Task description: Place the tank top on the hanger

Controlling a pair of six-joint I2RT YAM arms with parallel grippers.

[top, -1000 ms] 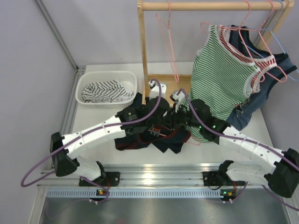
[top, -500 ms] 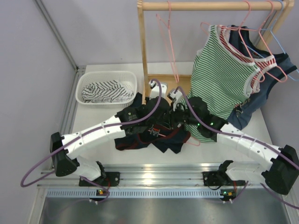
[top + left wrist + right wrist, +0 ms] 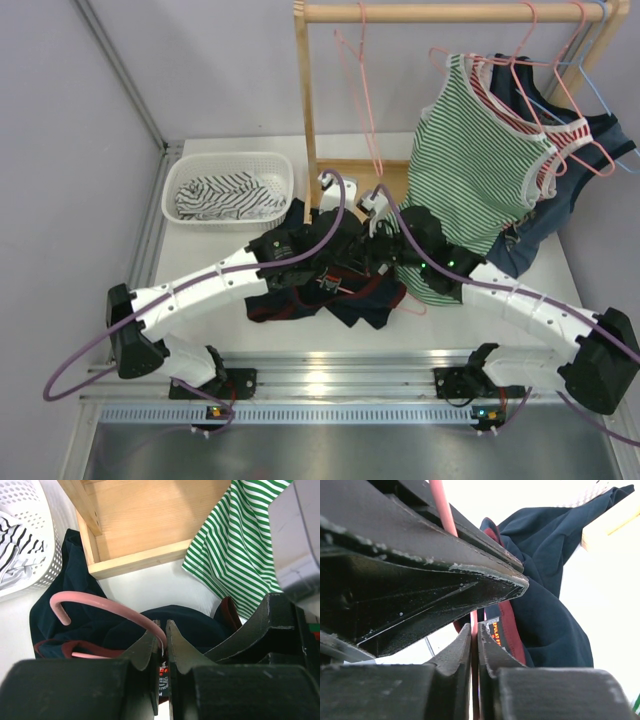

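The dark navy tank top (image 3: 300, 300) with maroon trim lies crumpled on the table under both grippers. It also shows in the left wrist view (image 3: 200, 625) and the right wrist view (image 3: 545, 620). The pink hanger is held up by both grippers. Its hook (image 3: 100, 604) curves into my left gripper (image 3: 164, 630), which is shut on the wire. My right gripper (image 3: 475, 630) is shut on another stretch of the pink wire (image 3: 440, 505). In the top view the left gripper (image 3: 332, 270) and right gripper (image 3: 376, 252) are close together, and a hanger corner (image 3: 415, 306) pokes out.
A white basket (image 3: 228, 190) holds striped cloth at back left. A wooden rack (image 3: 305, 110) stands behind, with a green-and-white striped top (image 3: 470, 170), a plain navy top (image 3: 560, 200), a spare pink hanger (image 3: 365, 90) and a light blue hanger (image 3: 600, 90).
My right arm has shifted slightly left, toward the left gripper. The left arm and the tank top have barely moved.
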